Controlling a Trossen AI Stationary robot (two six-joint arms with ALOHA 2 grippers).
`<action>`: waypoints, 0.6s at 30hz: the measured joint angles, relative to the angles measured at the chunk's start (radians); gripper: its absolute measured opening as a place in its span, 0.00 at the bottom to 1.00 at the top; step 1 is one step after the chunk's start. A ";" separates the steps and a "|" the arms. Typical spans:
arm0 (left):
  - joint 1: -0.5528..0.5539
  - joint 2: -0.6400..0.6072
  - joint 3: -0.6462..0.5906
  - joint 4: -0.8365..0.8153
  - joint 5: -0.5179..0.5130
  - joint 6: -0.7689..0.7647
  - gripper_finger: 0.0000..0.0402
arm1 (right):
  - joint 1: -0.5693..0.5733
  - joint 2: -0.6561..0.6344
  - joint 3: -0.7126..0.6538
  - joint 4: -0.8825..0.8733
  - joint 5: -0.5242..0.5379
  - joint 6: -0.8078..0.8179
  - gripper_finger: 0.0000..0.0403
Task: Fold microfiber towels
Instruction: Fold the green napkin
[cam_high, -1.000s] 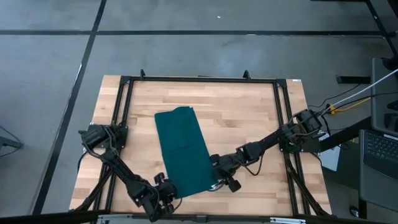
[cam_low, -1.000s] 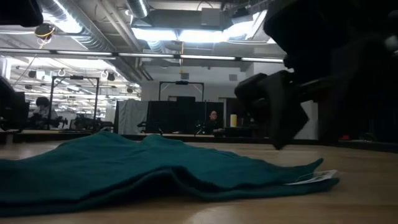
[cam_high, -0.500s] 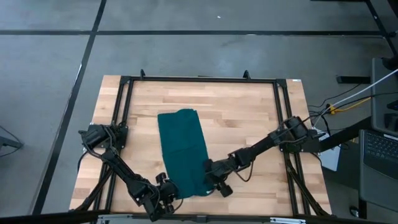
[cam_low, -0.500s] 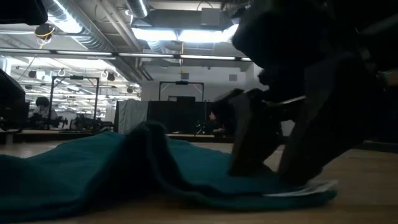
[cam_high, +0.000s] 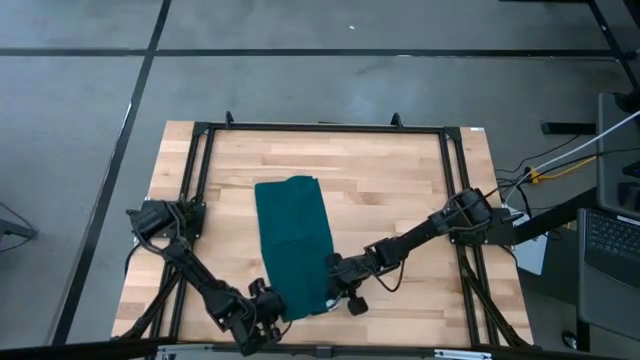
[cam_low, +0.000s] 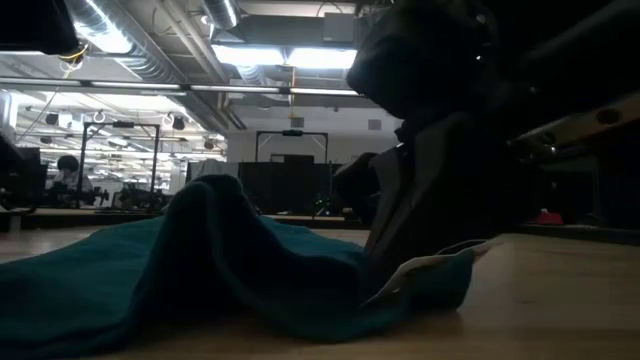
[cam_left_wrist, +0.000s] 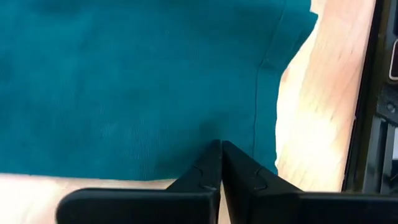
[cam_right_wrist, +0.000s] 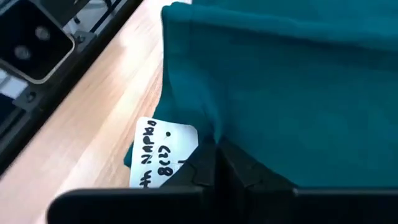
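High view: a dark teal microfiber towel (cam_high: 293, 245) lying as a long strip on the wooden table (cam_high: 400, 180), already narrow as if folded once along its length. Right gripper (cam_high: 333, 283) at the near right corner of the strip, left gripper (cam_high: 272, 310) at the near left corner, both low at the table's front edge.

Right wrist view: jaws pressed together on the hem of the towel (cam_right_wrist: 280, 81), just beside the white tag (cam_right_wrist: 158, 152) with handwriting on it. Corner lifted a little off the wood in the low view, tag edge (cam_low: 425, 272) curling up, a raised ridge of cloth (cam_low: 205, 225) behind it.

Left wrist view: jaws also closed to a thin line, tips touching the near edge of the towel (cam_left_wrist: 137, 81). Not clear whether cloth is really pinched between them or only touched from the front; looks like a grip on the hem, but only a shallow one.

Probably the start of the second fold, bringing the near end over toward the far end.

Risks from here:
- Uneven lift, since only the right corner appears raised; a skewed fold with edges not matching.
- Slip of the left corner if the pinch holds only a few threads of hem.
- Only the top layer caught, so the first fold opens again when carried.
- The ridge already bunched in the middle staying as a wrinkle under the folded part.
- Tag trapped outward and visible after the fold.
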 joint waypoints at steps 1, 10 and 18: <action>-0.005 0.000 -0.001 0.004 -0.010 -0.009 0.01 | 0.000 0.000 0.000 0.000 -0.002 0.017 0.03; -0.053 -0.030 0.020 0.036 0.060 0.265 0.02 | 0.018 0.000 -0.002 0.003 -0.019 0.060 0.02; -0.028 -0.044 0.009 0.062 0.119 0.372 0.24 | 0.011 0.000 -0.004 0.019 -0.030 0.072 0.15</action>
